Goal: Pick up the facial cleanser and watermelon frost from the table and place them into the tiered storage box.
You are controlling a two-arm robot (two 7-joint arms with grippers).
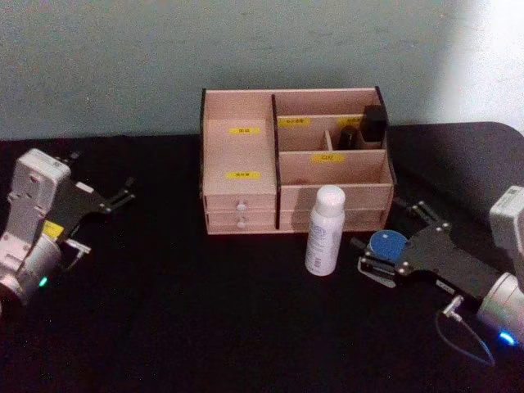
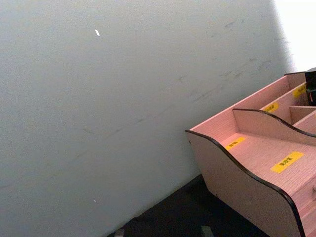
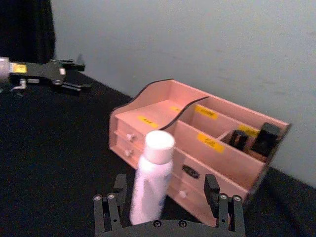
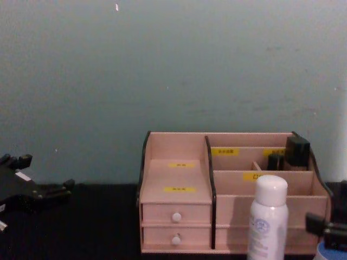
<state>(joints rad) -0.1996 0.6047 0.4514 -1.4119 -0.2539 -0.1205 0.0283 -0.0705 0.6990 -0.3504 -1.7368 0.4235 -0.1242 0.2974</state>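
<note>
A white bottle (image 1: 325,230) with a white cap stands upright on the black table (image 1: 205,319), just in front of the right half of the tiered storage box (image 1: 246,151). Just to its right lies a small blue-topped round item (image 1: 386,244). The right gripper (image 1: 379,235) reaches in from the right with its fingers spread wide. In the head view the blue-topped item sits between those fingers, close to the nearer one; whether either finger touches it cannot be told. The right wrist view looks out between the two fingers at the bottle, which stands a little ahead of them and apart from both. The claw grasps nothing.

Behind, the box rests against a pale green wall (image 1: 123,57). Its yellow-labelled left steps and front right trough are bare, while a black block (image 1: 374,124) and a dark bottle (image 1: 350,135) sit in its back right compartments. The left gripper (image 3: 84,74) hangs well apart at the table's left side, fingers parted and holding nothing.
</note>
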